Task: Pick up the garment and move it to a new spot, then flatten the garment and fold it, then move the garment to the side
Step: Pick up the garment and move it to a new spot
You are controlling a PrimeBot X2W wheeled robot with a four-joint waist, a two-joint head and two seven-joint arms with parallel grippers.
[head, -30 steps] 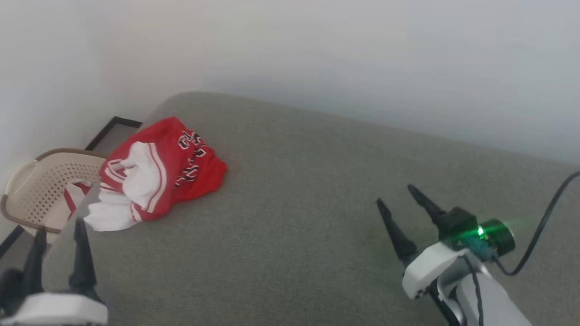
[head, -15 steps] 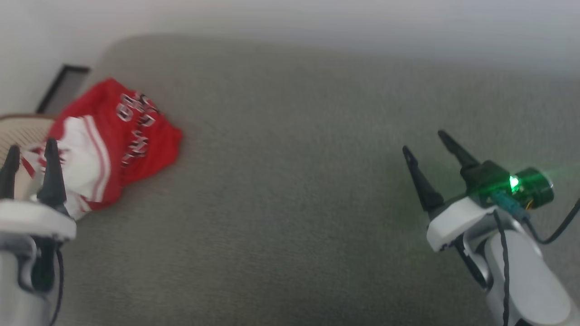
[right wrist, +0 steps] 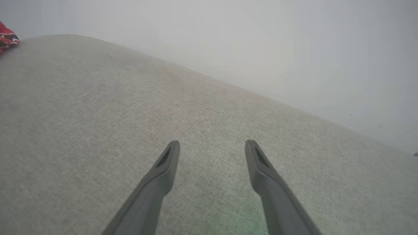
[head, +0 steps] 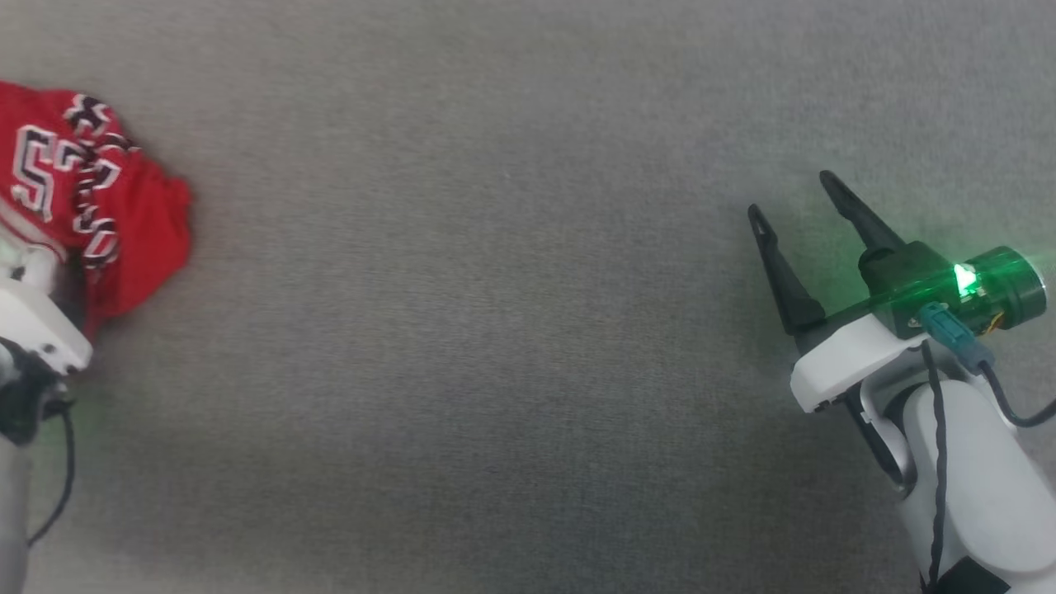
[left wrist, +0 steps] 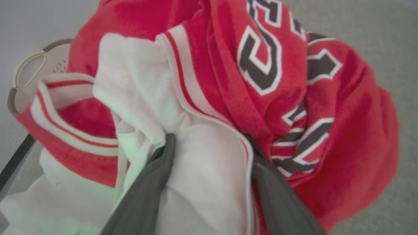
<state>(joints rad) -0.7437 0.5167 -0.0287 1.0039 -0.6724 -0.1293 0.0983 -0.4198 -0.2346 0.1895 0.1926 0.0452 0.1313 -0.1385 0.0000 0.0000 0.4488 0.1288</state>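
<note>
The garment (left wrist: 287, 98), a crumpled red T-shirt with white sleeves and black-and-white lettering, lies bunched on the grey cushion. In the head view the garment (head: 99, 198) sits at the far left edge. My left gripper (left wrist: 209, 140) is open, its two fingers pushed into the heap with a bulge of white sleeve cloth between them. Its white wrist housing (head: 37, 326) shows just below the shirt. My right gripper (head: 790, 196) hovers open over bare cushion far to the right, and between its fingers (right wrist: 212, 143) there is nothing. A red scrap of garment (right wrist: 8, 37) shows far off.
The grey fabric cushion (head: 495, 346) stretches wide between the two arms. A beige perforated basket (left wrist: 29, 71) stands just beyond the shirt at the cushion's left end, beside a dark frame bar (left wrist: 14, 161). A pale wall (right wrist: 261, 49) rises behind the cushion.
The head camera has swung down, so the wall and basket left its picture. My left gripper has advanced from short of the shirt into the heap. The right gripper stays open in much the same pose.
</note>
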